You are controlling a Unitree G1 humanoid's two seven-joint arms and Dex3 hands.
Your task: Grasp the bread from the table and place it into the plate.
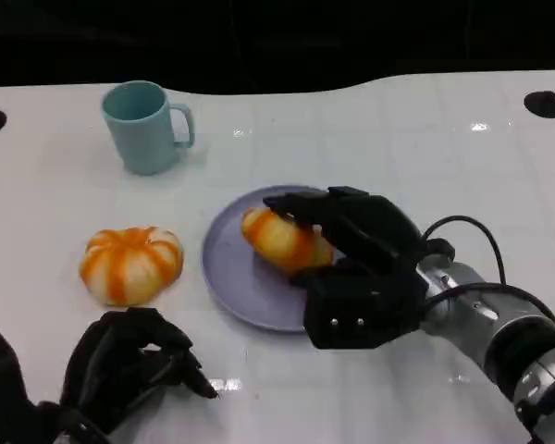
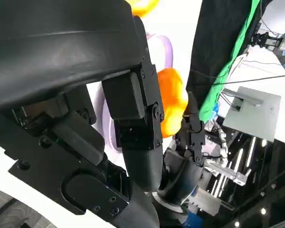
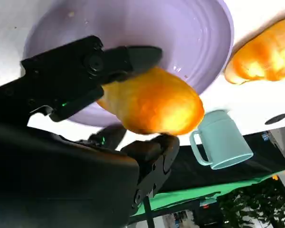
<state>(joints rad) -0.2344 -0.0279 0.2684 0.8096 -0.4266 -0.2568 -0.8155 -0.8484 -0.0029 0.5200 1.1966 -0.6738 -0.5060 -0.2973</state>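
Head view: the right hand (image 1: 351,268) is reaching in from the lower right and gripping a striped orange bread roll (image 1: 282,239), fingers wrapping over its top and far end, holding it over the near-right part of the lavender plate (image 1: 236,273); whether the roll is resting on the plate or hanging just above it cannot be told from here. The left hand (image 1: 129,370) is hovering near the table's front edge with its fingers curling inward on nothing, apparently parked out of the way. A round striped orange bun (image 1: 131,263) is sitting on the white table (image 1: 398,139) just left of the plate, apart from it, and a teal mug (image 1: 144,125) is standing upright farther back. Left wrist view: the black shell and fingers of the left hand (image 2: 133,118) are crowding the frame, with an orange shape, probably the roll (image 2: 173,99), showing beyond them beside a sliver of plate rim (image 2: 166,47). Right wrist view: fingertips (image 3: 137,54) are pressing on opposite sides of the roll (image 3: 154,102), with the plate's bowl (image 3: 190,28) directly behind it, the bun (image 3: 263,54) and mug (image 3: 223,140) beyond. Judging by this, placing is nearly done; releasing remains.
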